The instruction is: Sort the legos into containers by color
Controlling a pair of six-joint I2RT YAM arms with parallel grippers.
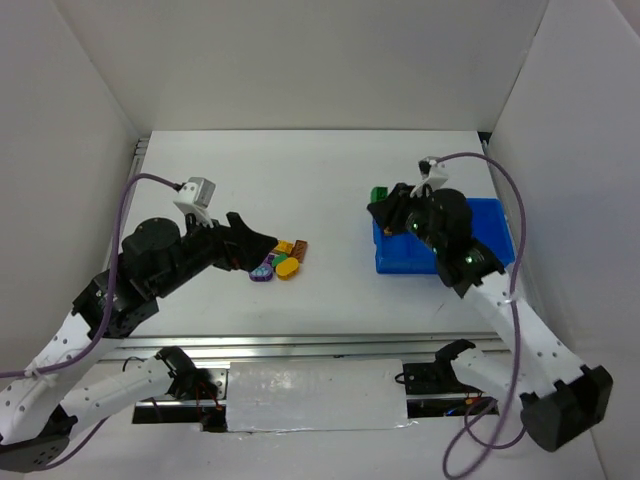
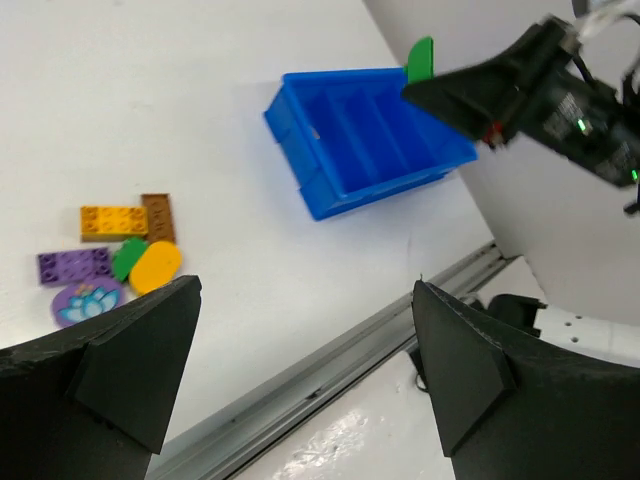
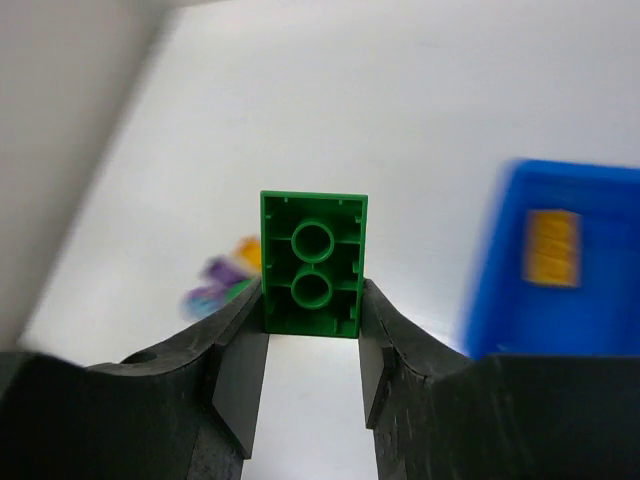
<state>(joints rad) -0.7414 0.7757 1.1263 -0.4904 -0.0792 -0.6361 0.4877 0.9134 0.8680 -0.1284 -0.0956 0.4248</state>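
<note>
Green brick (image 3: 313, 265) sits pinched in our right claw (image 3: 313, 312) near the blue tray (image 1: 497, 215). We see one yellow brick (image 3: 552, 247) inside. The pile (image 1: 280, 262) lies unsorted by our left claw (image 2: 305, 300), its jaws spread wide.

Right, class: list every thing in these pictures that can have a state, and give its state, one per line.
left claw: open, empty, above the table beside the loose bricks.
right claw: shut on the green brick.
green brick: gripped, near the blue tray.
blue tray: upright on the table, one yellow brick inside.
loose bricks: lying clustered on the table, ungripped.
</note>
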